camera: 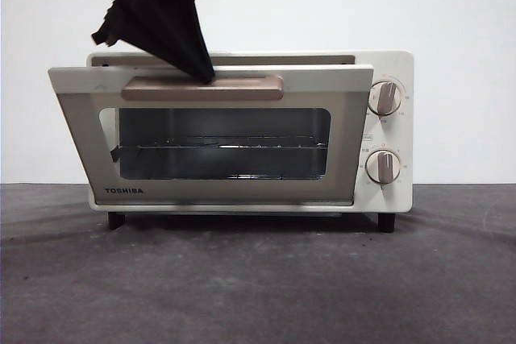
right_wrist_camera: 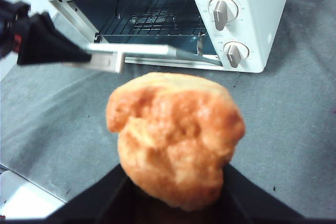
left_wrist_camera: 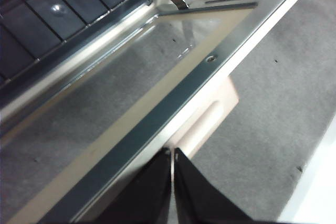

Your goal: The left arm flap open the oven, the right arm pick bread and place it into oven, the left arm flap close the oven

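While the clenched left end effector (camera: 205, 74) presses the half-open oven (camera: 393, 130) door's top edge, the right end effector (right_wrist_camera: 173, 182) (well clear) grasps the bread (right_wrist_camera: 176, 137).

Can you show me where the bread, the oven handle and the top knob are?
bread (right_wrist_camera: 176, 140), right wrist view, middle of its golden crust.
oven handle (camera: 242, 88), front view, bare stretch of the beige bar.
top knob (camera: 386, 97), front view, its centre grip.

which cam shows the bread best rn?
Right wrist view: the bread fills the frame, held in the right tool, with the oven open behind. Front view and left wrist view don't show the bread at all.
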